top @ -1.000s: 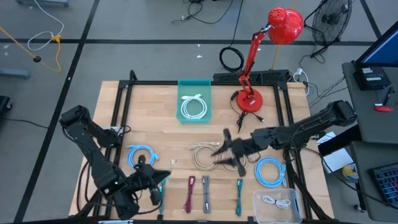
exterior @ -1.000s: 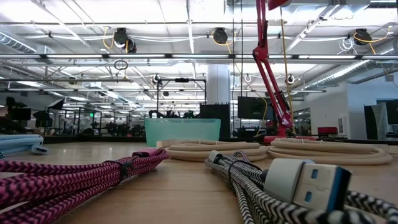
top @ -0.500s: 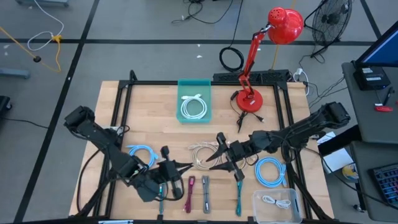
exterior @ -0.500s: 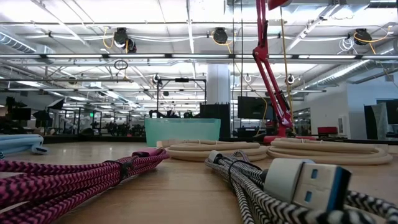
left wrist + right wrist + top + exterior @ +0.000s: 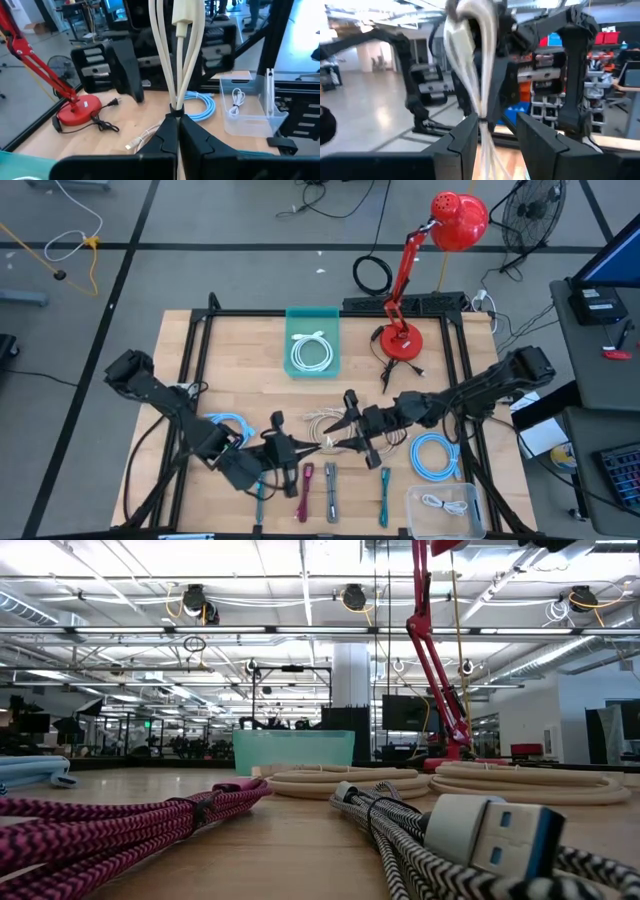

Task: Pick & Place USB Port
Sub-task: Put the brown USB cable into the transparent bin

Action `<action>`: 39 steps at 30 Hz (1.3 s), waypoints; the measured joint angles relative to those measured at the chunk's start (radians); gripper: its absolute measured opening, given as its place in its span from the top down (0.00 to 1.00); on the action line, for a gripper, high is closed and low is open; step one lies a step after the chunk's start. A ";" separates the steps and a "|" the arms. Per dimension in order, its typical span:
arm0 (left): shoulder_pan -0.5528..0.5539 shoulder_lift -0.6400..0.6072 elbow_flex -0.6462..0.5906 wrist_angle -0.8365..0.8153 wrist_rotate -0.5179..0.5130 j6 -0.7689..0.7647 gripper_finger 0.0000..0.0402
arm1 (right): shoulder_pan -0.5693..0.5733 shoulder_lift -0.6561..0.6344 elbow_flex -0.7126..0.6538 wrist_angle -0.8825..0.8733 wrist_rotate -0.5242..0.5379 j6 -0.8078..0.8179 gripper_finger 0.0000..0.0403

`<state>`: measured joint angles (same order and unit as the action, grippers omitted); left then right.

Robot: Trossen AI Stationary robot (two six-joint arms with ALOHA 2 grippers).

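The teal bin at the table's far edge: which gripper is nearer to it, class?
Right. The right gripper is over mid-table, just nearer than the teal bin and slightly right. The left gripper sits closer to the near edge, holding the cream cable.

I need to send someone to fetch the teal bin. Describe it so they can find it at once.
Start at the red desk lamp standing at the far edge of the wooden table. Just left of the lamp's base sits the teal bin, holding one coiled white cable. It is the only coloured container: the other one, the clear box, sits at the near right corner.
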<state>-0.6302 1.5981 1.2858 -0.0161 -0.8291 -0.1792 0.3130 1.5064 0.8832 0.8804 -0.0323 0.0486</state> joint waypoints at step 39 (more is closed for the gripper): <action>0.009 0.020 0.000 -0.065 0.120 -0.041 0.90 | 0.025 -0.045 -0.001 -0.099 0.007 0.018 0.95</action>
<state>-0.6216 1.6184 1.2858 -0.0811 -0.7095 -0.2203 0.3378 1.4615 0.8825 0.7812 -0.0254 0.0666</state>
